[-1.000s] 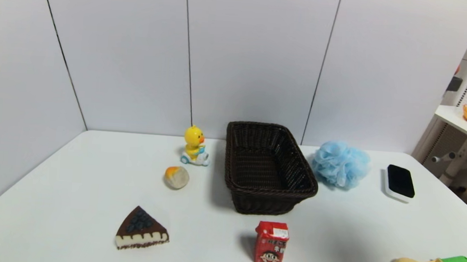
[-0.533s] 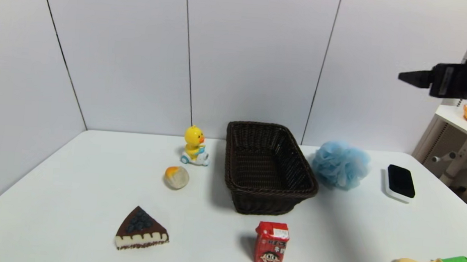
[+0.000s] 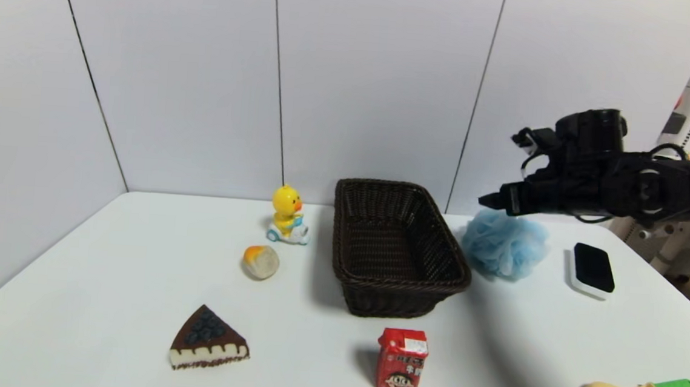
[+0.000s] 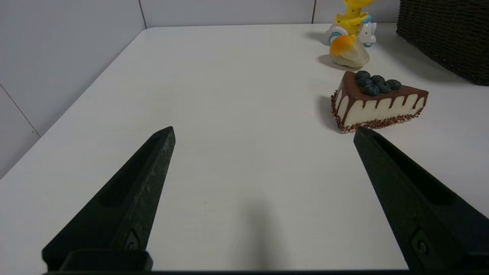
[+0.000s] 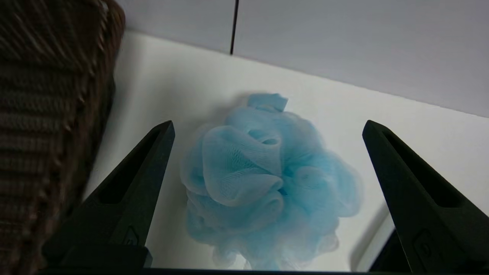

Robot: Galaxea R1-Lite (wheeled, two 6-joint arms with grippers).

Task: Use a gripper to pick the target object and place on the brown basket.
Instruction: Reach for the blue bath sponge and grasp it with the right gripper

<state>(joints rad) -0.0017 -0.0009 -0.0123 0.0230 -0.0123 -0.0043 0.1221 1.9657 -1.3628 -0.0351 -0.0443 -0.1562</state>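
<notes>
Since the earlier frame the right gripper [image 3: 490,200] has descended, fingers apart, directly over the target object [image 3: 504,244], beside the brown basket [image 3: 399,249]; left gripper [image 4: 263,130] idle, spread.

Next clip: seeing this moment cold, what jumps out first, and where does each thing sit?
The right gripper reaches in from the right side, open, poised just above the light blue bath pouf, which shows between its fingers in the right wrist view. The pouf lies on the white table just to the right of the dark brown basket, which is empty at the table's middle. The left gripper hangs open over bare table near the cake slice.
</notes>
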